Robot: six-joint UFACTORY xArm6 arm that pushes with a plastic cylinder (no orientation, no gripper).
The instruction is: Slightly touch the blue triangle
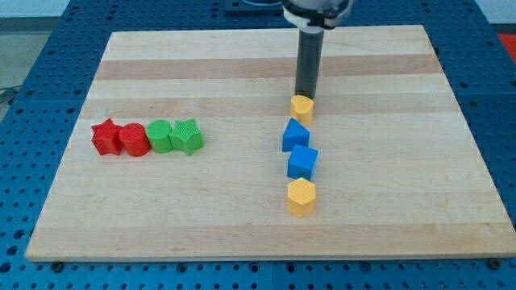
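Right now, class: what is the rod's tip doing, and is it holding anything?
My tip: holding nothing, just above the top yellow block, short of the blue triangle.

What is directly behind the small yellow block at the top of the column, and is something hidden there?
Behind the upper yellow block stands the dark rod; my tip meets the block's top edge. The block covers the tip's very end, so contact cannot be confirmed. The blue triangle lies just below, untouched.

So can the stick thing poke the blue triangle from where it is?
Probably not straight on. My tip sits just above the small yellow block, which lies between it and the blue triangle. Going round to the triangle's left or right side looks free.
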